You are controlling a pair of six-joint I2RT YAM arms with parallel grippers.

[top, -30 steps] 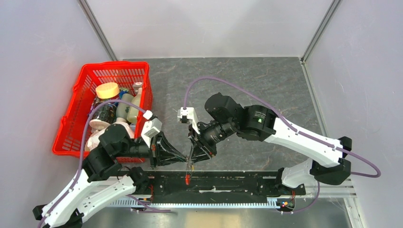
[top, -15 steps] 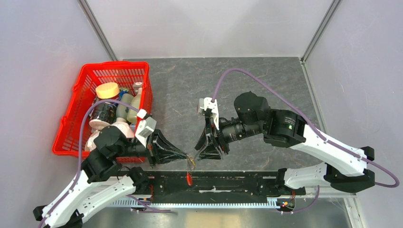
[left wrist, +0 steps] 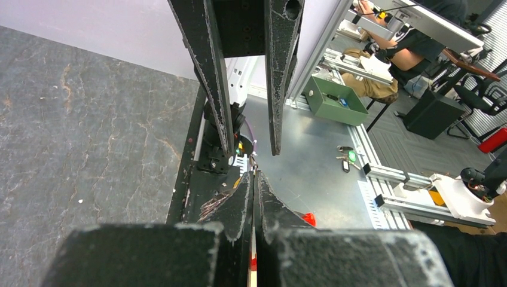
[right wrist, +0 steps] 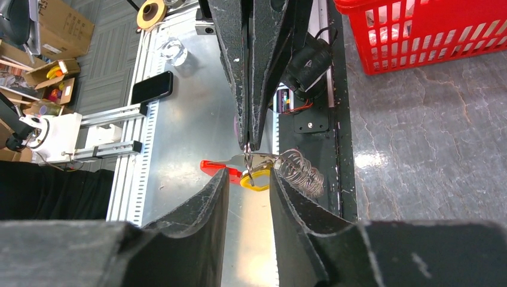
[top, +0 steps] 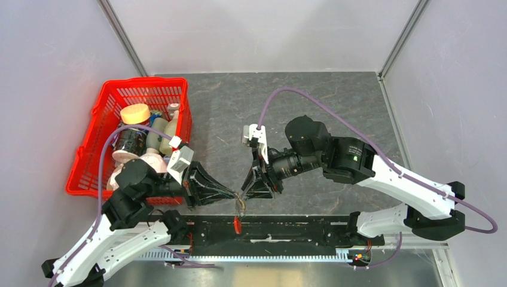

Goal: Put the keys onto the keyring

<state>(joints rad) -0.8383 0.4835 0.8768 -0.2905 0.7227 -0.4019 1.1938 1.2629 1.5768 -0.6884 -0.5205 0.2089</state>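
Top view: key too small to resolve near the left pincer [top: 237, 195] and right pincer [top: 245, 192] tips; keyring [top: 241, 204] just a thin blur. Left wrist: pressed-together fingers [left wrist: 238, 200] hide what they pinch. Right wrist: yellow piece [right wrist: 254, 183] and red tag [right wrist: 210, 165] partly covered by right pincer's fingers [right wrist: 203, 209].

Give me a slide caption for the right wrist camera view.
Shut left gripper holds the keyring while the open right gripper flanks the small gold key.

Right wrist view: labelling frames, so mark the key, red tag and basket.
key [right wrist: 254, 183], right wrist view, yellow head
red tag [right wrist: 215, 168], right wrist view, left end
basket [right wrist: 430, 36], right wrist view, slotted wall
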